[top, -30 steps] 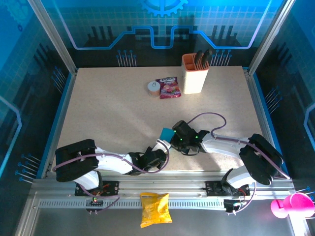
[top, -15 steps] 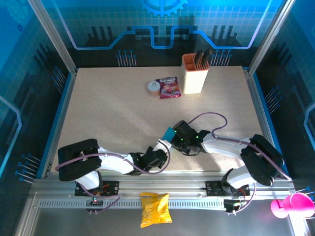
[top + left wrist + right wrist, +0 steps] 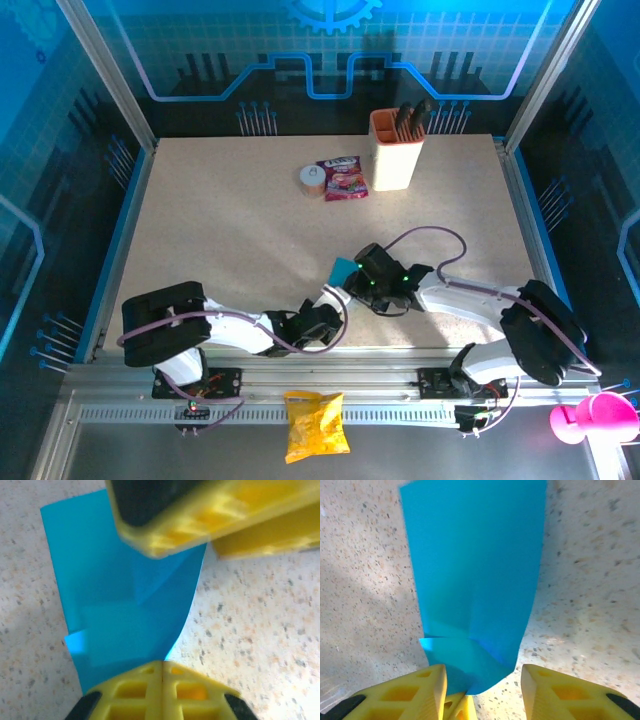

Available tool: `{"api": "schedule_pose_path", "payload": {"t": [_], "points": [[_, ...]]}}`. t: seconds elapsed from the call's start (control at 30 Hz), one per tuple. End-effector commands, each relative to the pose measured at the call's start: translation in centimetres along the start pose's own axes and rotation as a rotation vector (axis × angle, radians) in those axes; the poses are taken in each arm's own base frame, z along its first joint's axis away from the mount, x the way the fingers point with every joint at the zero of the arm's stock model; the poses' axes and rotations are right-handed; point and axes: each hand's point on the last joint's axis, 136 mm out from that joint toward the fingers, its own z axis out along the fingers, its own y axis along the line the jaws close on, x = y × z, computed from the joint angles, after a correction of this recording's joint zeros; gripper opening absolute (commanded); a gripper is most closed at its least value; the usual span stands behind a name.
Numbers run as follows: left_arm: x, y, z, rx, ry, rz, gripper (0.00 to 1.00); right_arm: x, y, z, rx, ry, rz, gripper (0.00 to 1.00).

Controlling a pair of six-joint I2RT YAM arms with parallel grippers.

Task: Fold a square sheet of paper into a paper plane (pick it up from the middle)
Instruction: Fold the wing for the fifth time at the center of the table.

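Left gripper [image 3: 161,672] jaws are pressing together, pinching the near edge of the square sheet of paper [image 3: 115,595]. That's the only grip anything's got on it. Right gripper [image 3: 482,672] jaws are standing apart with the folded end of the sheet sitting in the gap between them, not squeezed by either finger as far as I can tell. The two grippers are facing each other nose to nose over the near middle of the worktop [image 3: 230,220], paper between them.

Progress-wise I'm reading this as partway in. The sheet isn't looking square, it's showing as a longish doubled-up strip with a couple of diagonal creases and overlapping flaps near the pinched end, so some folds are in. It isn't looking like a slim pointed dart with a centre crease though, so I'm guessing the nose and wing folds are what's left. Can't tell if it's lying flat or hanging a bit off the surface.

Further out, the snack packet [image 3: 343,178] and orange knife block [image 3: 394,150] are sitting close together at the back, and the yellow crisp bag [image 3: 315,425] is lying by the arm bases.
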Motion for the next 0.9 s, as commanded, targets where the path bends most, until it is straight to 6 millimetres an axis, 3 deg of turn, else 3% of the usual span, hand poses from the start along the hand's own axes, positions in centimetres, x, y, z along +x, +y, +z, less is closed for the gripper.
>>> {"api": "schedule_pose_path", "payload": {"t": [0.0, 0.17, 0.33, 0.37, 0.6, 0.87], "points": [[3.6, 0.7, 0.1, 0.006, 0.123, 0.026, 0.0, -1.8, 2.6, -3.1, -0.083, -0.042, -0.042, 0.44], [3.8, 0.4, 0.1, 0.043, 0.123, -0.008, 0.0, -4.4, 2.0, -4.2, -0.078, -0.029, -0.108, 0.37], [3.7, 0.4, -0.1, 0.071, 0.113, -0.061, 0.0, -5.3, 3.1, -3.2, -0.101, 0.067, -0.258, 0.27], [3.5, 0.4, -0.2, 0.075, 0.108, -0.072, 0.0, -5.7, 4.5, -3.3, -0.137, 0.073, -0.294, 0.25], [2.1, 0.6, -1.2, 0.11, 0.075, -0.137, 0.0, -4.3, 7.1, 0.5, -0.201, 0.215, -0.411, 0.11], [2.0, 1.0, -1.2, 0.114, 0.08, -0.146, 0.0, -2.0, 8.4, 4.5, -0.204, 0.32, -0.465, 0.06]]}}
